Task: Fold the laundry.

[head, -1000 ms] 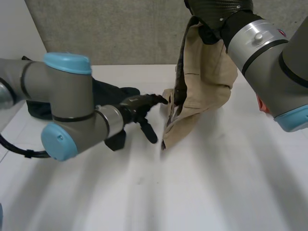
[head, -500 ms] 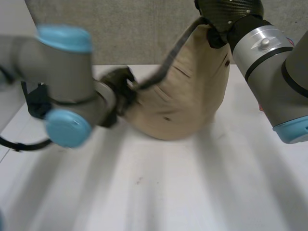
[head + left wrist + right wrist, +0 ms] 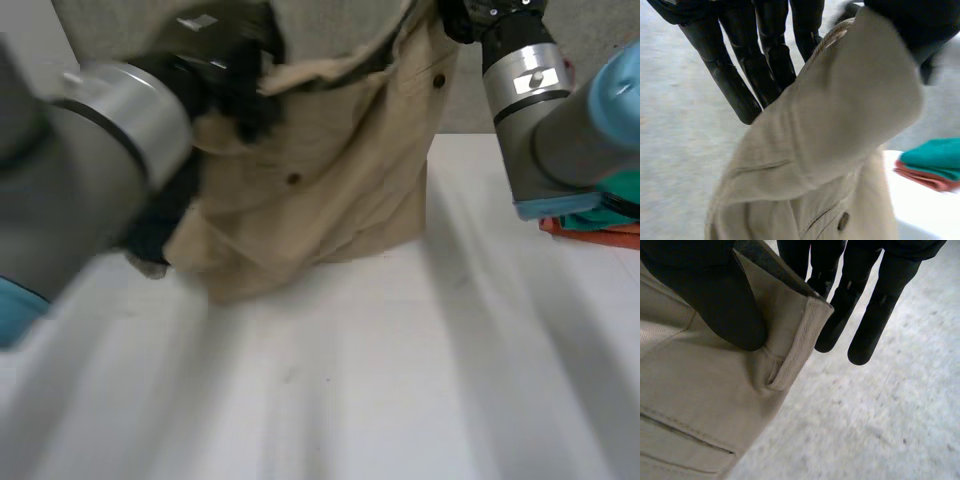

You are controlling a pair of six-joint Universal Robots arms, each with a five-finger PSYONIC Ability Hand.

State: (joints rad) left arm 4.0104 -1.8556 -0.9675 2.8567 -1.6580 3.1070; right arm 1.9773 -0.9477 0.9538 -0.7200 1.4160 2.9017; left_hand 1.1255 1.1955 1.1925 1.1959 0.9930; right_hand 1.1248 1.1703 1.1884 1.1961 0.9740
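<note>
Khaki garment [image 3: 340,190] pinched by both hands [image 3: 765,55] [image 3: 715,295].

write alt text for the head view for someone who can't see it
Two black robot hands hold a beige garment up by its top edge, the left hand at one end and the right hand at the other; it hangs down to the white table. Folded teal and red cloths lie beside the right arm.
</note>
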